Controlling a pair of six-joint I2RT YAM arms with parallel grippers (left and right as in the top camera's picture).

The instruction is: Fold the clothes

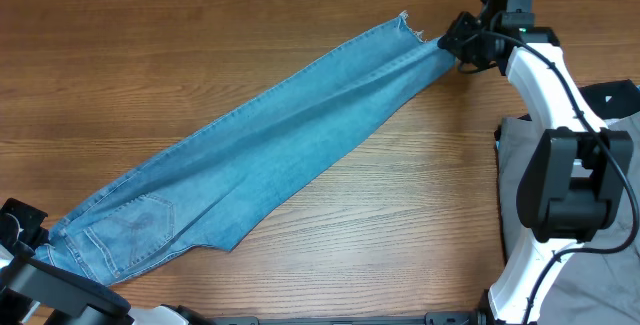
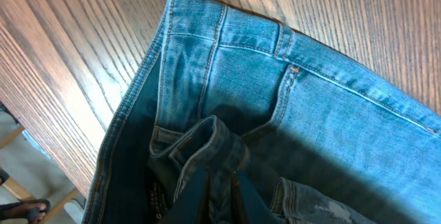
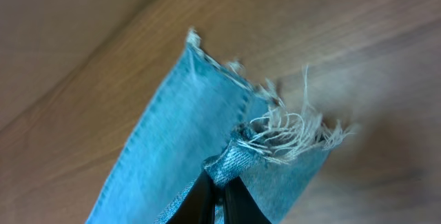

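The light-blue jeans [image 1: 270, 145] lie stretched diagonally across the wooden table, waist at the lower left, frayed hems at the upper right. My left gripper [image 2: 219, 182] is shut on the waistband [image 2: 207, 138] at the table's left front corner; a stitched back pocket [image 1: 140, 220] shows nearby. My right gripper [image 3: 219, 182] is shut on a bunched fold of the leg hem [image 3: 238, 156], with whitish frayed threads [image 3: 289, 131] spreading beside it. In the overhead view the right gripper [image 1: 462, 41] sits at the hem end.
The wooden table [image 1: 400, 225] carries the jeans. The right arm's white base [image 1: 560, 185] stands at the right edge, with grey cloth [image 1: 515, 145] beside it. The table's left edge and floor show in the left wrist view [image 2: 27, 162].
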